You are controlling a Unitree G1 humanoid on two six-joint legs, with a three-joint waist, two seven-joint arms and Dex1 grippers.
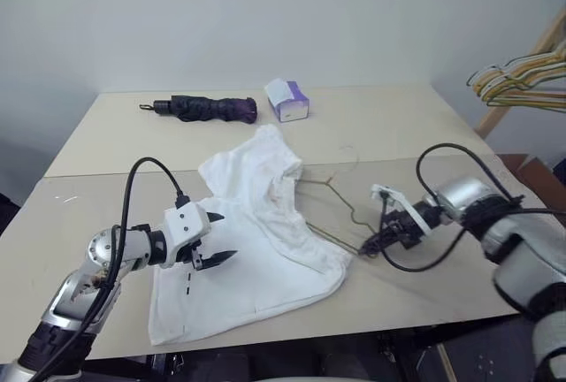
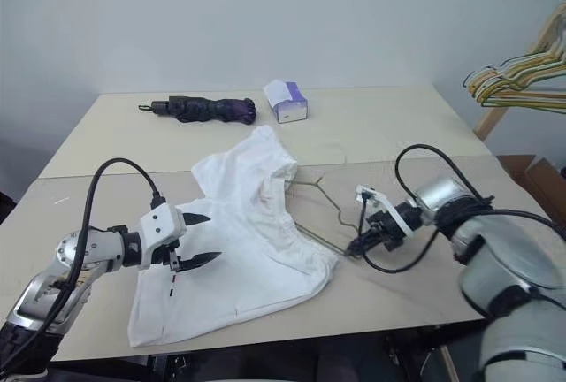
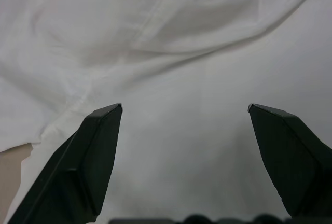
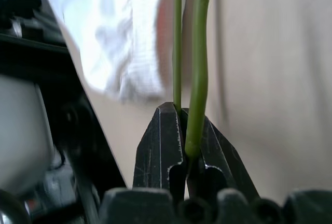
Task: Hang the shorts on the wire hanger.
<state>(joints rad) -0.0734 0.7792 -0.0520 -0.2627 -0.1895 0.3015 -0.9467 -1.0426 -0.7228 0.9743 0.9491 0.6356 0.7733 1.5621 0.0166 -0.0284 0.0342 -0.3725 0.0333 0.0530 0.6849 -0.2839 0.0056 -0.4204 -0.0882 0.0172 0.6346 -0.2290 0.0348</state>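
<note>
Near the front edge of the surface point(image 1: 416, 121) the shorts point(image 1: 256, 249) lie spread and rumpled, their waist end bunched toward the middle. Over their left part hangs the left pincer point(image 1: 221, 239), fingers spread wide and grasping nothing. Just right of the shorts, the wire hanger point(image 1: 340, 210) runs out from under the cloth, and the right pincer point(image 1: 370, 247) is clenched on its wire at the near end. Toward the far edge lie a folded dark umbrella point(image 1: 208, 109) and a tissue box point(image 1: 287, 99).
</note>
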